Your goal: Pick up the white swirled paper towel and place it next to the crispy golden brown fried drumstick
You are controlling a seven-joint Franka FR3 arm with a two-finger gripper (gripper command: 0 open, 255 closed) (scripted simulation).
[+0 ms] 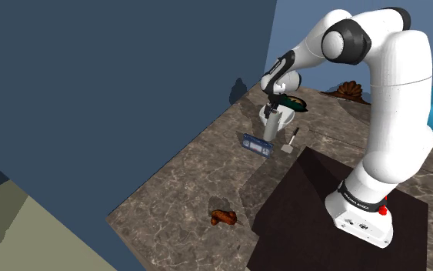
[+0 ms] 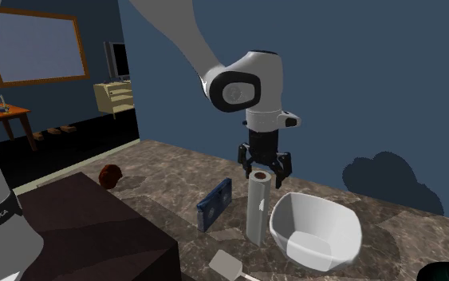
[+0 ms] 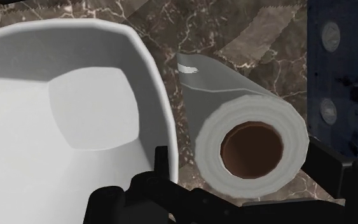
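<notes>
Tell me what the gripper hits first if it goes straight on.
The upright roll: its top sits between the gripper's open fingers, so the palm would likely meet it. One finger passes close to the bowl rim; clearance unclear.

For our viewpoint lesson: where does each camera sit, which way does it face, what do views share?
Shoulder view: behind the stand, looking down over the marble counter; whole arm shows.
Second exterior view: low beside the stand, facing the blue wall; open jaws show.
Wrist view: on the hand, looking down onto the paper towel roll between the jaws.
Shared: roll beside white bowl.
</notes>
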